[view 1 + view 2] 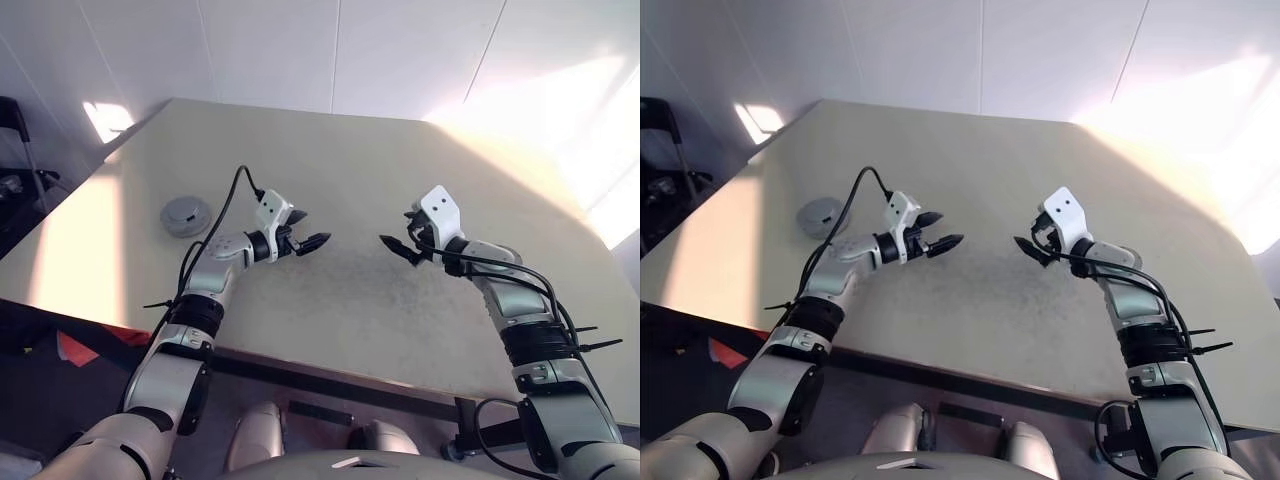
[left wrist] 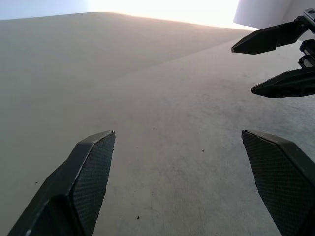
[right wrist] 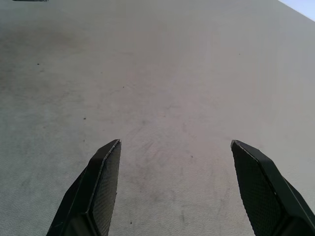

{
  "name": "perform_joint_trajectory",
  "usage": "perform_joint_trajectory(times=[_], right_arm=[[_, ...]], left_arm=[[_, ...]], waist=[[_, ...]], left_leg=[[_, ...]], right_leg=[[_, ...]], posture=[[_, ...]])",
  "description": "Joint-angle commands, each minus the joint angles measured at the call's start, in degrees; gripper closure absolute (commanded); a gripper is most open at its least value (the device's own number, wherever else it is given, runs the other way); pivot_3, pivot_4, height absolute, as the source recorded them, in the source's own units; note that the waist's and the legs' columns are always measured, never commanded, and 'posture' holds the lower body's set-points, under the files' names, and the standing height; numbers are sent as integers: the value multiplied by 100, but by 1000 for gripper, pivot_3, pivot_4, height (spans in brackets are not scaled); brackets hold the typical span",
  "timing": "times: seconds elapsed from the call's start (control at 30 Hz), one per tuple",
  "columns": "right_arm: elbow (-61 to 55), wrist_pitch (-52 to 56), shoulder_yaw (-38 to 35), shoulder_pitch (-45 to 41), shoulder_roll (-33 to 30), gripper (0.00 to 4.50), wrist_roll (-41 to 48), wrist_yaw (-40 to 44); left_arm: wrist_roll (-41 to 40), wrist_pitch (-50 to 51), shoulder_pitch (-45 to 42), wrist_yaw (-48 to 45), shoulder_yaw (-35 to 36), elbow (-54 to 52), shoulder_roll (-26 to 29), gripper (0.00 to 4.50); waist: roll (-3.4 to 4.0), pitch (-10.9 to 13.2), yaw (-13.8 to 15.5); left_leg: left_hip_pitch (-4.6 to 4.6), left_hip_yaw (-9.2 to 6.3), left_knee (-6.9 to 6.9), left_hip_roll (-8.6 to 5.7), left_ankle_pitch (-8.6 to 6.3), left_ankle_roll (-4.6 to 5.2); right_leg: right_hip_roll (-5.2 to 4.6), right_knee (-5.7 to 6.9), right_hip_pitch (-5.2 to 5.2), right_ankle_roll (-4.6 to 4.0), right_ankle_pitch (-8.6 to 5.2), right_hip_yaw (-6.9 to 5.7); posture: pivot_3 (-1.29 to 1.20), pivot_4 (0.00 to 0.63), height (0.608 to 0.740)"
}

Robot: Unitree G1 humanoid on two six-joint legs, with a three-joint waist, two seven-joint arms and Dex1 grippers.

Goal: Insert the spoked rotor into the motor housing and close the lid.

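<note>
Beige tabletop (image 1: pixel 360 170), matte, sunlit at its far right corner and along its left edge

Item, far left: grey round disc-shaped object (image 1: pixel 186 215), lying flat on the table, beyond and to the left of the left arm, well apart from both grippers; whether it is the lid or the closed motor housing cannot be told from here

Item, left of centre: left gripper (image 1: pixel 304 234), black fingers spread wide and holding nothing, poised above bare table and pointing toward the right; a black cable loops up from its wrist

Item, right of centre: right gripper (image 1: pixel 403 236), fingers likewise parted and empty, pointing left so that the two sets of fingertips face each other across a gap of bare table, near but not touching
</note>
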Motion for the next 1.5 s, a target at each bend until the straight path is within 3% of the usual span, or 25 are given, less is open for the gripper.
perform_joint_trajectory(times=[0.03, 1.5], right_arm=[[7, -120, -75, -223, 8, 489, -19, -39], [317, -385, -117, -427, 235, 489, -101, -413]], left_arm=[[-19, -87, -42, 12, 92, -215, 60, 157], [-4, -43, -139, 45, 63, -176, 7, 157]], waist=[[0, 0, -1], [2, 2, -4]], left_leg=[[0, 0, 0, 0, 0, 0], [-5, 2, -14, 0, -1, 0]], right_leg=[[0, 0, 0, 0, 0, 0], [0, -15, -5, 0, 0, 0]], posture=[[0, 0, 740], [0, 0, 740]])
